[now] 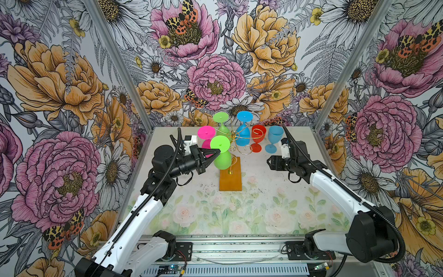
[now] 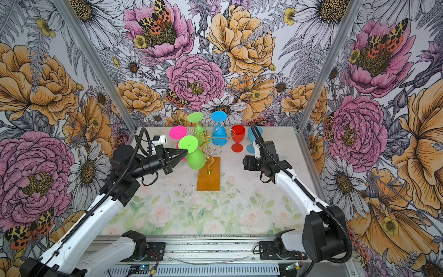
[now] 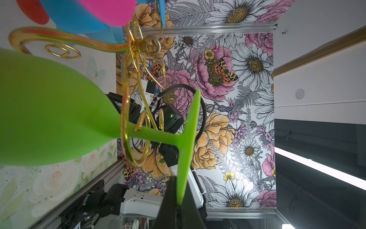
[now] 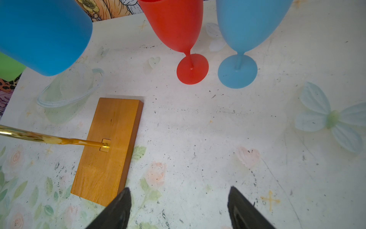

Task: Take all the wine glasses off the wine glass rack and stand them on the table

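The wine glass rack (image 1: 233,137) is a gold wire tree on an amber wooden base (image 1: 230,178) (image 2: 208,177) (image 4: 111,146). A green wine glass (image 1: 222,160) (image 2: 196,159) hangs upside down on its front arm. In the left wrist view the green stem (image 3: 158,136) lies inside a gold spiral (image 3: 136,126). My left gripper (image 1: 217,151) (image 2: 185,151) (image 3: 179,206) is shut on the rim of this glass's foot (image 3: 190,138). My right gripper (image 1: 269,163) (image 4: 179,189) hovers open over the table, right of the base, holding nothing.
A pink glass (image 1: 206,132), a second green glass (image 1: 221,118) and a blue glass (image 1: 244,130) also hang on the rack. A red glass (image 1: 258,139) (image 4: 178,29) and a light blue glass (image 1: 274,139) (image 4: 245,25) stand upright at the back right.
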Robot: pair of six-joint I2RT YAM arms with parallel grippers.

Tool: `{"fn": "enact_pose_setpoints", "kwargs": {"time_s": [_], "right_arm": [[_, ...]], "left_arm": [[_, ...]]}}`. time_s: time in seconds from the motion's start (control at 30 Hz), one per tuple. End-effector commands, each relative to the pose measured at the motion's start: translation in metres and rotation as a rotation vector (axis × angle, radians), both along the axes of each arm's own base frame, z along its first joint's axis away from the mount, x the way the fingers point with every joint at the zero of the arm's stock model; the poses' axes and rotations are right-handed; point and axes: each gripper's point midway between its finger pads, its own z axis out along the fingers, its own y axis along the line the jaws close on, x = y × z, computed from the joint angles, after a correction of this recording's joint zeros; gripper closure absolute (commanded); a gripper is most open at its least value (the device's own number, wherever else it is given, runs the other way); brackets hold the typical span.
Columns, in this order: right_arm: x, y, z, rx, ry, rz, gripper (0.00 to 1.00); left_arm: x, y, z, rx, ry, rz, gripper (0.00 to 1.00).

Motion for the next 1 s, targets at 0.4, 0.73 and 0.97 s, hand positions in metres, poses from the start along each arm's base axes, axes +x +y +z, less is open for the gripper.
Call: {"fn": "enact_pose_setpoints", "kwargs": {"time_s": [0.4, 0.73, 0.97], "right_arm": [[0.004, 0.000, 0.013, 0.010, -0.054, -0.016, 0.22], [0.003, 0.000, 0.014, 0.013, -0.058, -0.015, 0.22], [0.002, 0.000, 0.015, 0.016, -0.059, -0.013, 0.22]], "left_arm": [[-0.014, 0.003, 0.001, -0.015, -0.008, -0.034, 1.00], [-0.014, 0.010, -0.002, -0.011, -0.003, -0.012, 1.00], [-0.006, 0.019, -0.006, -0.007, 0.001, 0.023, 1.00]]}}
